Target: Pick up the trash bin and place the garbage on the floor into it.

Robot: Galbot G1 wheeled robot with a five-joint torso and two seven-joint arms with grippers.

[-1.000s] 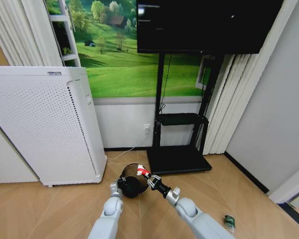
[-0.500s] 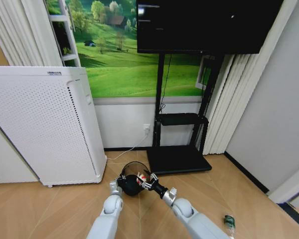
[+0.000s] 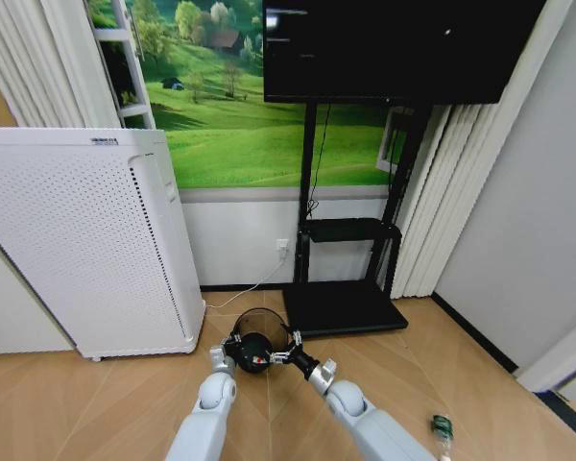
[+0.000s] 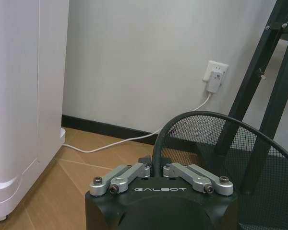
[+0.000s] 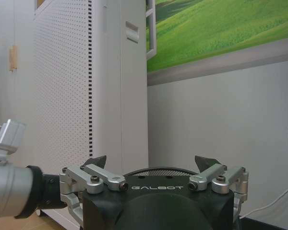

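The tall white perforated appliance [image 3: 86, 240] takes up the 9 o'clock side of our head view, standing on the floor [image 3: 67, 403] against the wall. At 12 o'clock hangs a dark screen [image 3: 394, 48] on a black stand [image 3: 344, 305], whose flat base rests on the wood just past our arms.

The trash bin [image 3: 254, 348] sits low in the centre of the head view, near 6 o'clock, between our two arms, tipped so that its round mouth faces us. Inside it we see a bit of red and white, one piece of the garbage [image 3: 259, 361]. Our left gripper [image 3: 228, 357] is at the bin's 9 o'clock edge; in the left wrist view its fingers [image 4: 134, 171] are drawn narrow around the bin's black rim [image 4: 156, 143], pinching it, with the mesh wall [image 4: 201, 139] curving away beyond.

Our right gripper [image 3: 286, 353] is at the bin's 3 o'clock edge, its tips over the rim. In the right wrist view its fingers [image 5: 96, 163] stand wide apart with nothing between them, and the rim arcs just beyond them.

A small green-labelled bottle [image 3: 443, 425] lies on the floor at 4 o'clock in the head view, well apart from the bin, beside our right forearm.
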